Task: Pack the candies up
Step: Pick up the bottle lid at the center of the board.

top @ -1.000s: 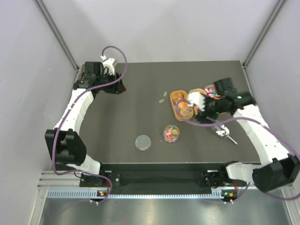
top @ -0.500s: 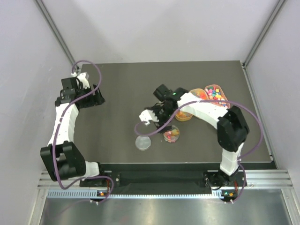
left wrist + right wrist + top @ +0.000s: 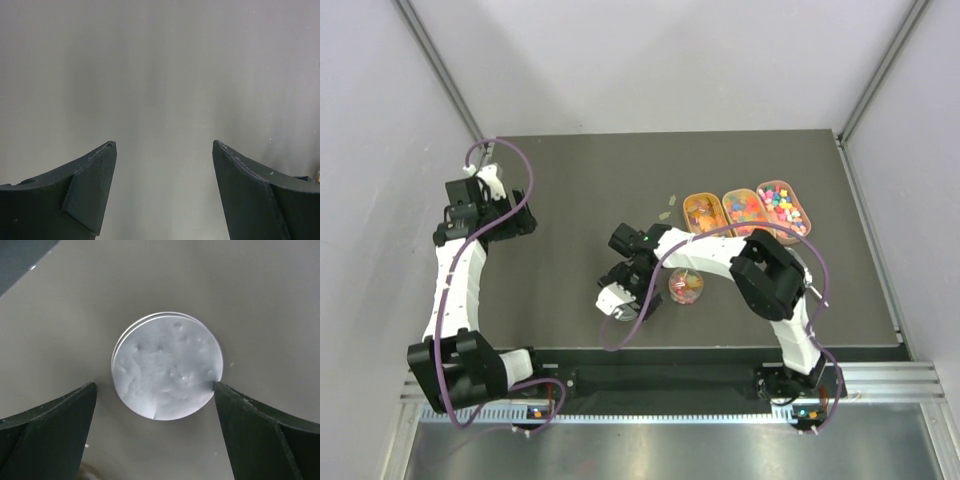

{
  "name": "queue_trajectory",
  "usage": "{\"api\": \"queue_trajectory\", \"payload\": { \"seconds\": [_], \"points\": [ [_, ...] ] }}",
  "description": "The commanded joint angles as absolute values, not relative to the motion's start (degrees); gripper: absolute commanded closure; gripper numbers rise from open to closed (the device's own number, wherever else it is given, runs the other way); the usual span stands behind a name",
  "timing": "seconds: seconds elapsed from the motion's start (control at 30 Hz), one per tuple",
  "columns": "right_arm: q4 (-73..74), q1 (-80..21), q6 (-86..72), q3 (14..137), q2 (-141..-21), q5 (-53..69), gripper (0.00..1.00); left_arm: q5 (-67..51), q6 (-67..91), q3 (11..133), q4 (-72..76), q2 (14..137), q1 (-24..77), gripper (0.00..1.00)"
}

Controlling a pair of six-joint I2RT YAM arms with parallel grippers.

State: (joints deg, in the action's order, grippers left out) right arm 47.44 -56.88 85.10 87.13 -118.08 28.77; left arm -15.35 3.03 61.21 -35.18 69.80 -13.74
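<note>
**My right jaws straddle the lid; the candies sit off to the side**

My right gripper (image 3: 154, 385) is spread wide, pointing down at the table (image 3: 580, 180). The round clear lid (image 3: 167, 372) lies flat between its two fingers. From the wrist view, one fingertip (image 3: 220, 390) is at the lid's rim, touching or nearly so. The other fingertip (image 3: 90, 390) stands a little apart from it. Nothing is clamped. From above, my own gripper (image 3: 620, 302) covers part of the lid, so only the wrist view shows it whole.

The candies (image 3: 686, 286) I can reach soonest fill the small clear dish (image 3: 698, 296) just beside that gripper, on its right. My right forearm (image 3: 705, 255) crosses close behind the dish, and the purple cable (image 3: 645, 318) droops near it.

More candies lie in three orange oval trays (image 3: 703, 200) set in a row toward the back right. A couple of loose greenish pieces (image 3: 667, 213) lie on the table just left of the trays.

My left gripper (image 3: 164, 150) is open too, with nothing between its fingers and only plain grey surface ahead. From above it hangs at the table's left edge (image 3: 518, 224), well apart from the dish, lid and trays.
</note>
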Motion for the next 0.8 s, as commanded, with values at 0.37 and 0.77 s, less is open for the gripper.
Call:
{"api": "queue_trajectory", "payload": {
  "seconds": [0.37, 0.77],
  "points": [
    [47.98, -57.57, 86.22, 93.25, -122.17, 28.83, 0.00, -17.32, 4.04, 59.15, -33.84, 68.20, -14.15, 0.19],
    [59.32, -57.75, 87.89, 100.98, -127.35, 30.76, 0.00, -17.93, 4.13, 57.92, -33.31, 67.50, -14.15, 0.19]
  ]
}}
